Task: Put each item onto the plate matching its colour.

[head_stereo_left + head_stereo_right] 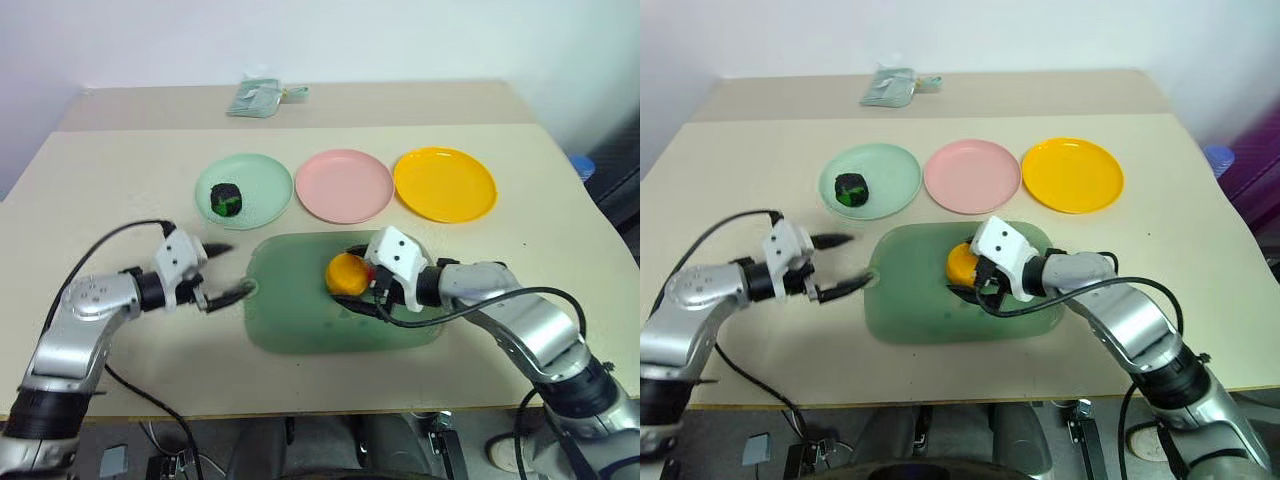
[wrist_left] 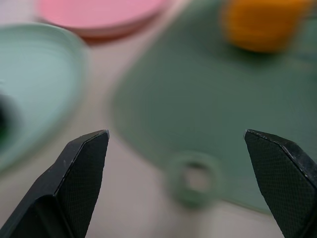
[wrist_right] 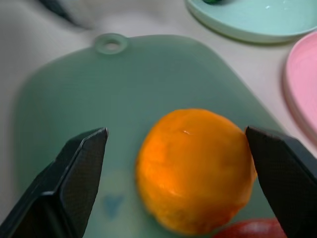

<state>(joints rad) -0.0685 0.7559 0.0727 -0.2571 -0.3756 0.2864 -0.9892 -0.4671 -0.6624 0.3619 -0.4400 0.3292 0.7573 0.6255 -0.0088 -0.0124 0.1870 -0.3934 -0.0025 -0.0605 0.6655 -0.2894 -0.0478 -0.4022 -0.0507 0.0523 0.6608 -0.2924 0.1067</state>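
Note:
The dark green-black lump (image 1: pixel 225 199) lies on the mint green plate (image 1: pixel 262 180). Beside it stand the empty pink plate (image 1: pixel 344 185) and yellow plate (image 1: pixel 444 183). The orange-yellow lump (image 1: pixel 345 273) rests on the large green mat (image 1: pixel 300 310). My right gripper (image 1: pixel 352 280) is open, a finger on each side of the orange lump (image 3: pixel 193 168), not closed on it. A sliver of the pink apple (image 3: pixel 252 229) peeks out behind the orange lump, mostly hidden by the gripper. My left gripper (image 1: pixel 228 270) is open and empty at the mat's left edge, near its hanging hole (image 2: pixel 194 178).
A grey-green pouch (image 1: pixel 258 97) lies at the far side of the table. A blue object (image 1: pixel 582 165) sits off the table's right edge. Bare tabletop lies to the left of the mat and in front of it.

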